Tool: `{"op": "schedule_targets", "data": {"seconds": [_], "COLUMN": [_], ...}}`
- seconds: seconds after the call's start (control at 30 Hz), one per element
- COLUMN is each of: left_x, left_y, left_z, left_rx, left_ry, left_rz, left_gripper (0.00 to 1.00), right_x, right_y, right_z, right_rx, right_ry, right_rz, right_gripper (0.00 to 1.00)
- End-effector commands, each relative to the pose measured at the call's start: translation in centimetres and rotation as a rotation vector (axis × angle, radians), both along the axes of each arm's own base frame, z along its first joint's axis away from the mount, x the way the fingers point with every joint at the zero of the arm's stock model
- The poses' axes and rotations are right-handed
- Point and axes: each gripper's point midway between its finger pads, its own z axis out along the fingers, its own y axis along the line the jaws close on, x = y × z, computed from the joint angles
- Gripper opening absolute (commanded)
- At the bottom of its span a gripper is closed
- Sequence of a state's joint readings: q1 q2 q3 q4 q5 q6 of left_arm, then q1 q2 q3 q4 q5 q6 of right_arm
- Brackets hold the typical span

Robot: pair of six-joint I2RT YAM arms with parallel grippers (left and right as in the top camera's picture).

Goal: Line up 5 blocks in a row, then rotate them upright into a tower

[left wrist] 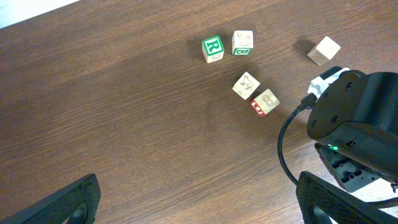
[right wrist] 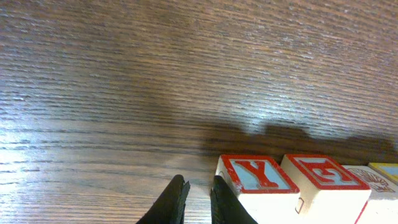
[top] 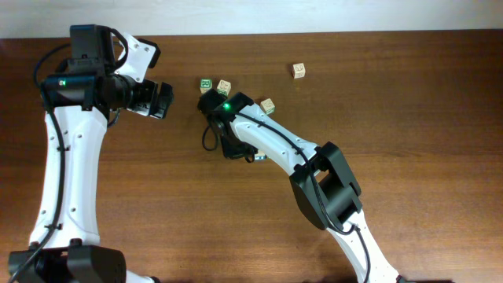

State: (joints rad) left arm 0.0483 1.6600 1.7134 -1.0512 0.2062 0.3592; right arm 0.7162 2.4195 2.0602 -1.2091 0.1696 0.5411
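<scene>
Operator: Where are the blocks?

Spotter: Your right wrist view shows a red-framed Y block point(right wrist: 258, 175) and a red-framed E block point(right wrist: 323, 175). They sit side by side, touching, on the table point(right wrist: 186, 74), just beside your right gripper point(right wrist: 198, 190). More cubes carry the row on past the E, but the frame edge cuts them off. From your left wrist you see a red-edged 8 block point(left wrist: 265, 101) just beside an animal cube point(left wrist: 246, 84), corner to corner. Apart from that pair stand a green-framed R cube point(left wrist: 212, 48) and a plain tan cube point(left wrist: 324, 50).

Operator: And the hands?

Spotter: Your right gripper's fingers are pinched nearly together, only a slit between them, grasping nothing. Your left gripper point(top: 163, 101) hangs released, jaws wide and empty, at the left of the table, left of the cubes
</scene>
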Motion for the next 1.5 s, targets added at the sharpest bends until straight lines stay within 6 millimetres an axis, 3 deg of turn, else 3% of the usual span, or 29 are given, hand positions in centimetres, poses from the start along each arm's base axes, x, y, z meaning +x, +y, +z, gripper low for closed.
{"op": "schedule_targets", "data": {"seconds": [0.0, 0.4, 0.57, 0.67, 0.8, 0.9, 1.1, 1.23, 1.47], "left_x": [0.3, 0.3, 0.3, 0.3, 0.3, 0.3, 0.3, 0.3, 0.3], "left_y": [0.1, 0.1, 0.1, 0.1, 0.1, 0.1, 0.1, 0.1, 0.1], "left_z": [0.8, 0.8, 0.8, 0.8, 0.8, 0.8, 0.8, 0.8, 0.8], "left_rx": [-0.011, -0.011, -0.011, -0.011, -0.011, -0.011, -0.011, -0.011, -0.011], "left_ry": [-0.022, -0.022, -0.022, -0.022, -0.022, -0.021, -0.021, -0.021, -0.022], "left_rz": [0.006, 0.006, 0.006, 0.006, 0.006, 0.006, 0.006, 0.006, 0.006], "left_gripper": [0.99, 0.99, 0.99, 0.99, 0.99, 0.99, 0.99, 0.99, 0.99], "right_x": [0.1, 0.7, 1.6, 4.6, 9.0, 12.1, 16.1, 17.1, 17.6], "right_y": [-1.4, -2.7, -2.0, -1.4, -3.3, -6.0, -6.6, -6.0, -5.2], "right_z": [-0.5, -0.5, 0.4, 3.7, 7.7, 8.3, 9.3, 8.3, 5.0], "right_rx": [-0.066, -0.069, -0.036, 0.026, 0.085, 0.105, 0.181, 0.190, 0.194], "right_ry": [-0.006, 0.006, -0.027, -0.107, -0.213, -0.258, -0.356, -0.379, -0.349], "right_rz": [0.001, -0.053, -0.054, -0.042, -0.058, -0.068, 0.056, 0.072, 0.116], "right_gripper": [0.16, 0.16, 0.17, 0.21, 0.27, 0.36, 0.55, 0.57, 0.57]}}
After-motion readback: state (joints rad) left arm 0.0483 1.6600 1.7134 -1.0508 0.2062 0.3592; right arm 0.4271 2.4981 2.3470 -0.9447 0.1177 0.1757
